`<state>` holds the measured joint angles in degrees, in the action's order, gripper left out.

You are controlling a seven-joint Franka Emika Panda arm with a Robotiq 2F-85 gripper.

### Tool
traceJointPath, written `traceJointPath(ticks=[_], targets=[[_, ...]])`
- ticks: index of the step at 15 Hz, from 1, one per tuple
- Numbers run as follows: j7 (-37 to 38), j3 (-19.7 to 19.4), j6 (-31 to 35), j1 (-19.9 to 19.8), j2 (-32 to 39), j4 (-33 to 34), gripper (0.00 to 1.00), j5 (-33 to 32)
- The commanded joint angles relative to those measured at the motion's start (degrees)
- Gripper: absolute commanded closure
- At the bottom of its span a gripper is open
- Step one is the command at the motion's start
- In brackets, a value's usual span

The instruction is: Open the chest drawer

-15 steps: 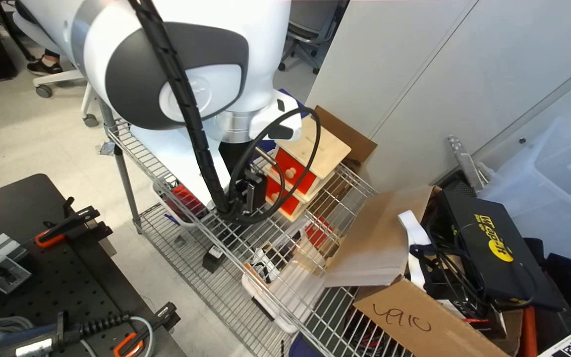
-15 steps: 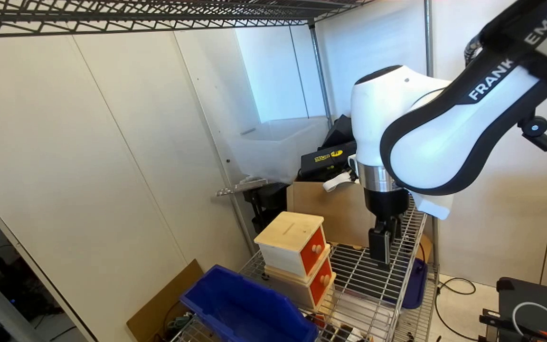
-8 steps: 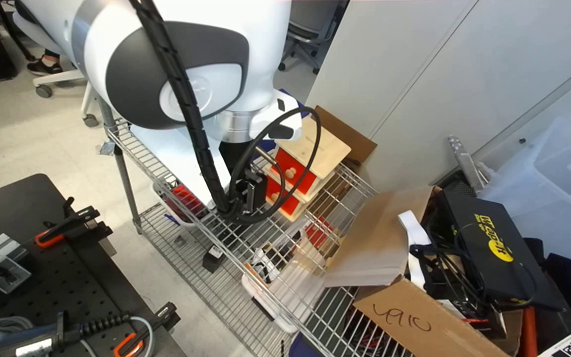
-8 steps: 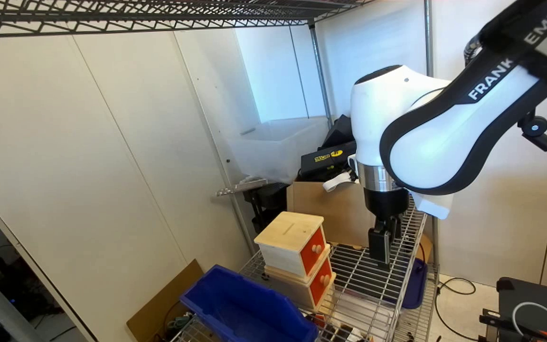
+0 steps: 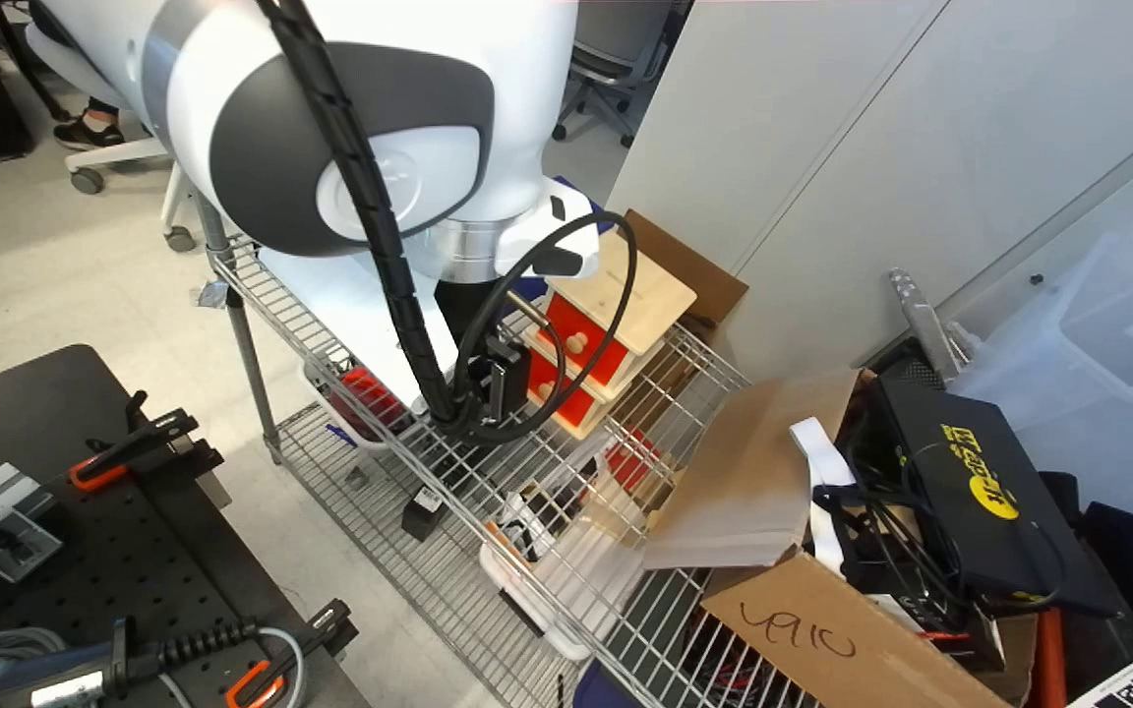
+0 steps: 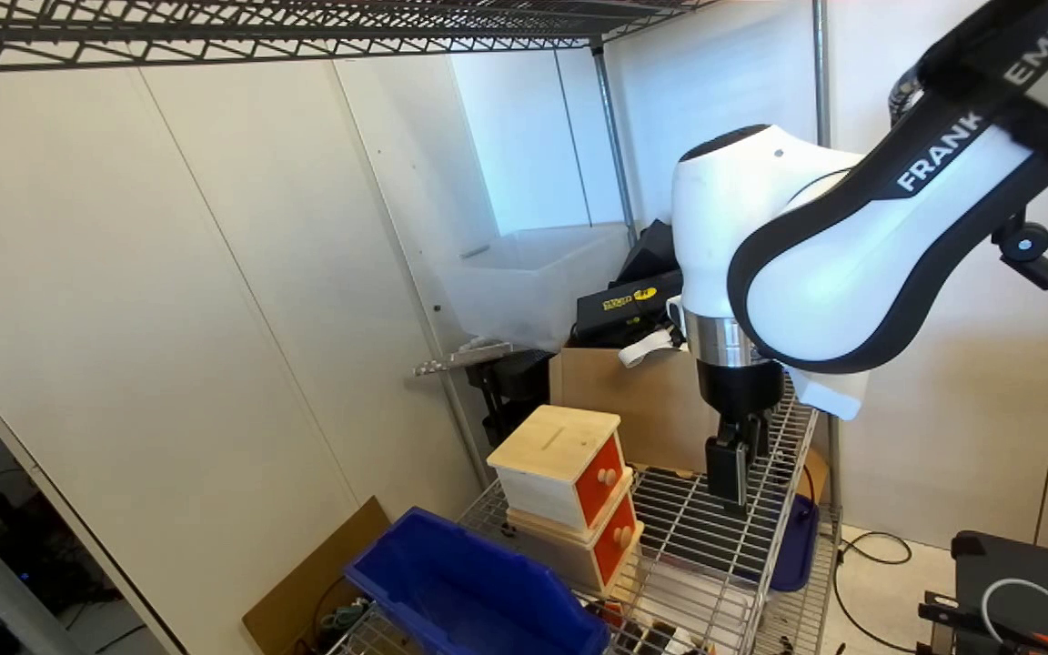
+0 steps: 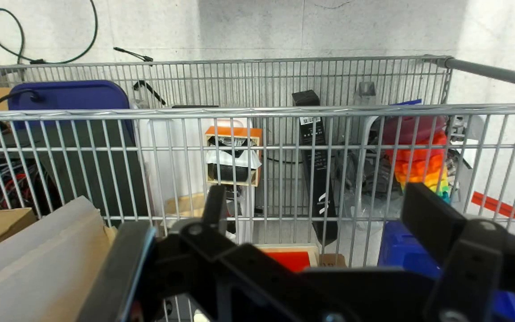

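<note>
The chest point(image 5: 626, 295), pale wood with two stacked red drawer fronts, stands on the wire shelf. Both drawers look shut in an exterior view, the upper front point(image 6: 590, 491) with its knob point(image 6: 607, 476) and the lower front point(image 6: 610, 553) with its knob point(image 6: 622, 538). My gripper point(image 6: 747, 480) hangs pointing down in front of the fronts, apart from the knobs. In an exterior view the gripper point(image 5: 498, 398) partly hides the lower front. In the wrist view the gripper point(image 7: 318, 201) is open and empty, with part of a red front point(image 7: 291, 258) behind it.
A blue bin point(image 6: 478, 582) stands beside the chest. On its other side is an open cardboard box point(image 5: 803, 619) with a black case point(image 5: 980, 482). A black cable point(image 5: 626, 295) loops from the arm across the view of the chest. Another wire shelf point(image 6: 306, 32) hangs above.
</note>
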<state>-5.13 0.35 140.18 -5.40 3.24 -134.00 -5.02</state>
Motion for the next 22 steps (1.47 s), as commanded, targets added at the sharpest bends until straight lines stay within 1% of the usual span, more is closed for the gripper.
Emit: traceJointPath(ticks=[1, 13, 15, 17, 22], targets=[[-0.1, -1.1, -0.2, 1.1, 0.0, 0.1, 0.00, 0.1], [0.5, -1.1, -0.1, 1.1, 0.8, 0.6, 0.00, 0.5], [2.4, -1.3, 2.8, 1.1, 1.3, 0.4, 0.00, -0.6], [2.6, -1.2, 4.1, 1.1, 1.9, 0.7, 0.00, 0.1], [0.4, -0.8, 11.4, 1.2, 5.3, 1.3, 0.00, 1.8]])
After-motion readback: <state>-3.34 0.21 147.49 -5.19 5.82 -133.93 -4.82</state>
